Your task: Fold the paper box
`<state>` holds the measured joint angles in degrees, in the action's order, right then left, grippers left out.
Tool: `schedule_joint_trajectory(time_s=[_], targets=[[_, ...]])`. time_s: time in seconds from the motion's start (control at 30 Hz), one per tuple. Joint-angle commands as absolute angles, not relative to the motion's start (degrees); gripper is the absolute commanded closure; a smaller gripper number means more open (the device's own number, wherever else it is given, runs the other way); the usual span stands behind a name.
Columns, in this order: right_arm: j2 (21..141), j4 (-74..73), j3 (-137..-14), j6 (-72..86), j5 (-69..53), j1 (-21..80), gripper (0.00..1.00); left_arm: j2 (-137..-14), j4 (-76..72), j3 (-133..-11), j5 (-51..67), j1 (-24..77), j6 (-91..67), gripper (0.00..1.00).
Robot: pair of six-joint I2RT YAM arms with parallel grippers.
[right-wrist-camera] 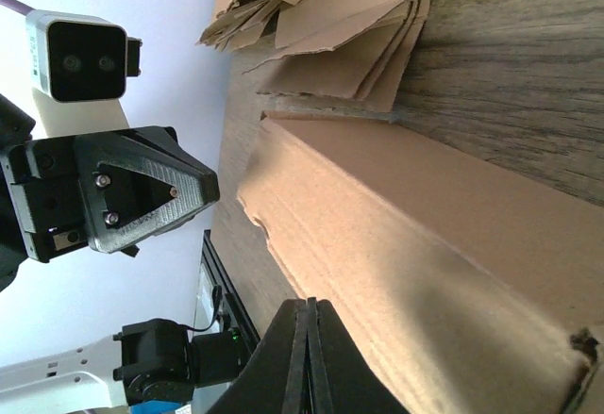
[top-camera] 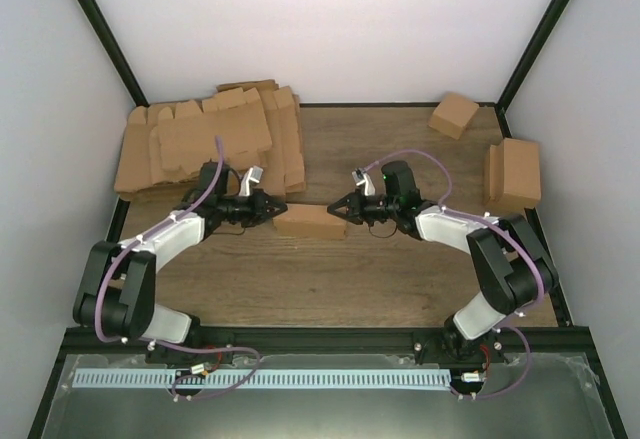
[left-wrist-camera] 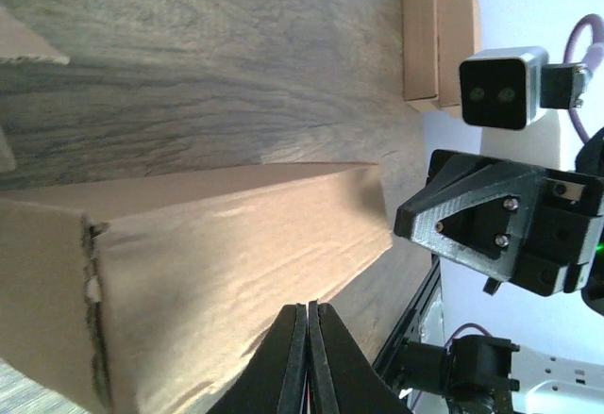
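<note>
The paper box is a closed shallow brown cardboard box lying on the wooden table between my two grippers. My left gripper is shut and empty, its tip at the box's left end; in the left wrist view the box fills the middle, just past the shut fingertips. My right gripper is shut and empty at the box's right end; in the right wrist view the box runs along the closed fingertips. I cannot tell whether either tip touches the cardboard.
A pile of flat brown blanks lies at the back left, also in the right wrist view. A small cube-like box sits back right. Folded boxes stand at the right edge, seen too in the left wrist view.
</note>
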<state>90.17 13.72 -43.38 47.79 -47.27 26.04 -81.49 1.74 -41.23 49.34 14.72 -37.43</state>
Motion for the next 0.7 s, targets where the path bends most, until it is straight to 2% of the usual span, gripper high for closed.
schedule_joint_trajectory(time_s=[0.0, 0.23, 0.47, 0.57, 0.67], targets=[[92.01, 14.31, -42.93, 46.8, -46.36, 25.85, 0.99, -84.97, -0.67, -38.49, 49.01, 14.99, -37.29, 0.96], [92.07, 14.33, -40.81, 46.48, -45.3, 25.85, 0.99, -89.53, -2.12, -37.36, 48.84, 15.99, -38.58, 0.96], [83.45, 2.55, -44.7, 39.51, -40.36, 25.84, 0.99, -81.8, 7.19, -40.74, 46.3, 16.34, -37.44, 0.92], [80.98, -1.2, -46.08, 36.93, -38.34, 25.84, 0.96, -78.35, 13.77, -43.31, 42.74, 16.43, -35.03, 0.83], [79.38, -3.74, -46.99, 34.94, -37.12, 25.89, 0.95, -75.78, 20.0, -46.62, 38.94, 17.0, -30.09, 0.58]])
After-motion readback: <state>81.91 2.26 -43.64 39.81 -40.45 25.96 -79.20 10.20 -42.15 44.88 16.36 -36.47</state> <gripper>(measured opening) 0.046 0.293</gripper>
